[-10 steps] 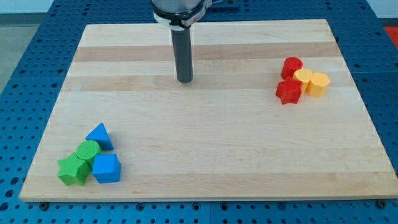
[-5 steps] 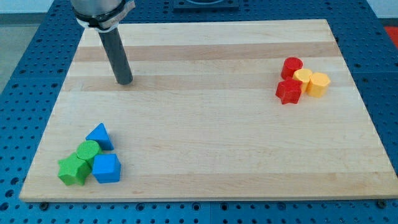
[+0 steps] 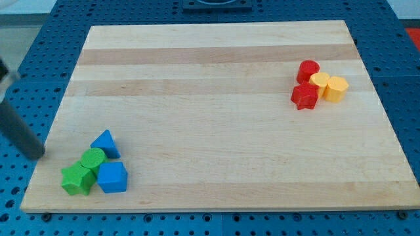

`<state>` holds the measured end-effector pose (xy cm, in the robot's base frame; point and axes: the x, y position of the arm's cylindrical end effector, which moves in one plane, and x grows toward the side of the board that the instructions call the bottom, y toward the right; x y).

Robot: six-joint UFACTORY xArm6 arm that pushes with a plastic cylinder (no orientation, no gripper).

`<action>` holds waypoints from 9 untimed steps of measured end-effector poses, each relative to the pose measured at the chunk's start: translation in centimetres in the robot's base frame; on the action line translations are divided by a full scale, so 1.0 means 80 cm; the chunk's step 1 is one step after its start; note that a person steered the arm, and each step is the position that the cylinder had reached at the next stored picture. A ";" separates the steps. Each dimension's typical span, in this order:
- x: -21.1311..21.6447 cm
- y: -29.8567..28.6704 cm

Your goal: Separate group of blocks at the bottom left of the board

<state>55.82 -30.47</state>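
My tip (image 3: 36,155) is sitting at the wooden board's (image 3: 216,164) left edge; it's a bare rod with no claw to report. Right of it and slightly below, four blocks are touching: blue triangular block (image 3: 105,143), green cylinder (image 3: 92,158), green star-like block (image 3: 77,179), blue cube-like block (image 3: 112,177). The cluster's long axis is running diagonally from the view's lower left to upper right.
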 end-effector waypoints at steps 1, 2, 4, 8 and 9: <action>0.074 0.004; 0.074 0.009; 0.064 0.049; -0.056 0.203; -0.083 0.247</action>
<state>49.21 -10.69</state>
